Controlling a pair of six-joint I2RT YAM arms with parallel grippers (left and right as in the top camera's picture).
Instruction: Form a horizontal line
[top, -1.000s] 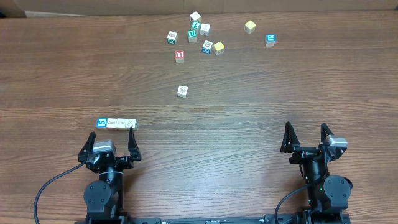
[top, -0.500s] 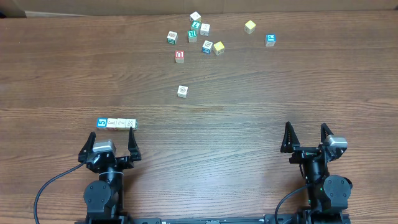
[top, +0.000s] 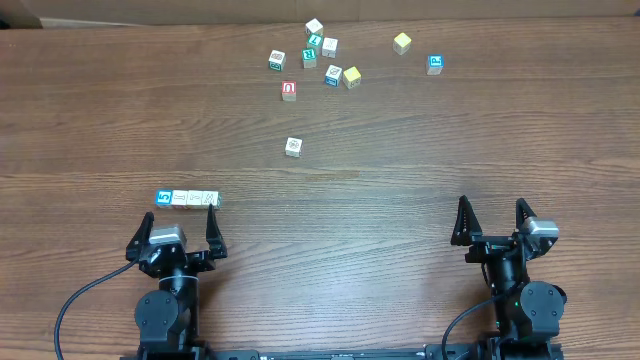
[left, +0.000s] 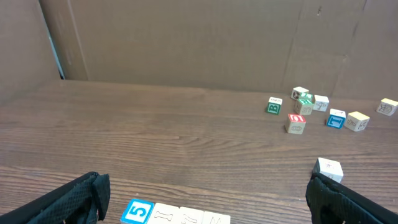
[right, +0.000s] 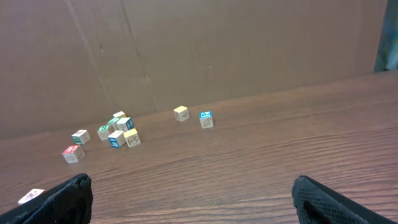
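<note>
The horizontal line (top: 187, 199) is a row of four letter cubes touching side by side, a blue-faced "5" cube on the left and three whitish-faced ones. It lies at the near left of the table and shows at the bottom of the left wrist view (left: 176, 216). My left gripper (top: 173, 232) is open and empty, just behind the row toward me. My right gripper (top: 490, 222) is open and empty at the near right, over bare wood.
A single whitish cube (top: 293, 147) lies mid-table. A loose cluster at the far side holds a red-faced cube (top: 289, 90), a yellow cube (top: 352, 77), green- and blue-faced cubes, another yellow cube (top: 402, 42) and a blue cube (top: 435, 64). A cardboard wall stands behind.
</note>
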